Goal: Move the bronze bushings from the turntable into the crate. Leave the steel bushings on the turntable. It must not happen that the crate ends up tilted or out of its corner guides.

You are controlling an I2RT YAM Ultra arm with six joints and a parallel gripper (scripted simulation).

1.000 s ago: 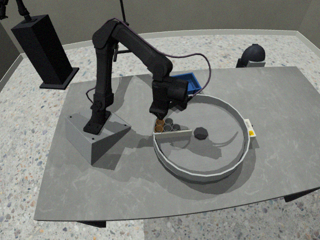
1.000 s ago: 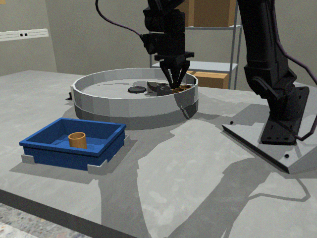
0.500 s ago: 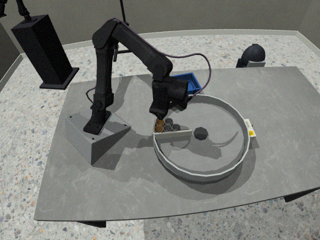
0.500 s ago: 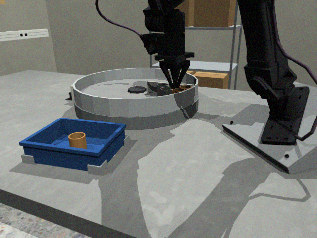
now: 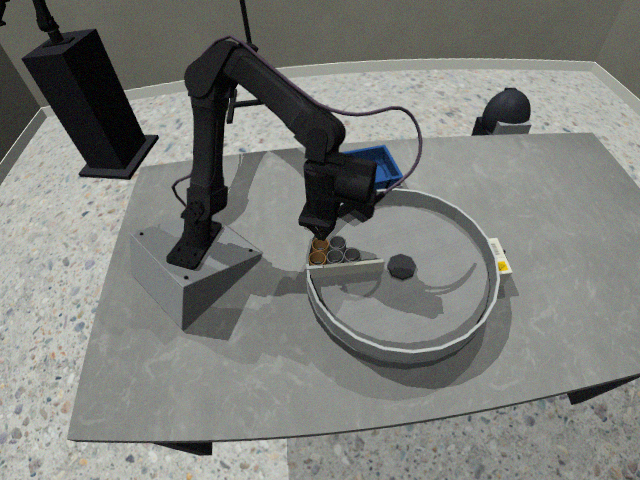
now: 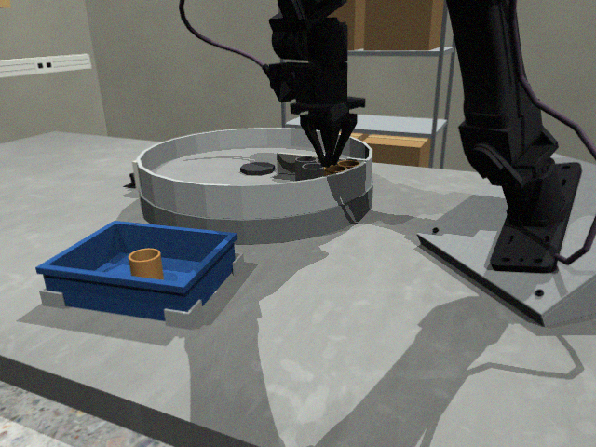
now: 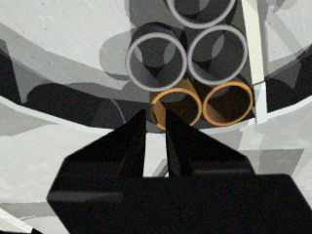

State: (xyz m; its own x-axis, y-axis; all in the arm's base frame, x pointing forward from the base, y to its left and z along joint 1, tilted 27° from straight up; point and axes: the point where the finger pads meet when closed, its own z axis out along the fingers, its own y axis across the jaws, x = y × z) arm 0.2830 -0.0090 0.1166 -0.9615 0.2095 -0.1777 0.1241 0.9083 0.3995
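See the big round turntable [image 5: 408, 356] [image 6: 231, 199] [image 7: 63, 49] first, then the blue crate [image 5: 394, 164] [image 6: 113, 278] with one bronze bushing [image 6: 146, 266] inside. Gripper [image 5: 320, 236] [image 6: 329, 165] [image 7: 155, 117] narrow but parted, holding nothing, tips maybe straddling the rim of a turntable bronze bushing [image 5: 321, 250] [image 6: 335, 169] [image 7: 176, 90]; hard to tell. Right beside: another bronze one [image 5: 317, 260] [image 6: 348, 164] [image 7: 227, 123], plus three steel bushings [image 5: 335, 256] [image 6: 310, 173] [image 7: 157, 88].
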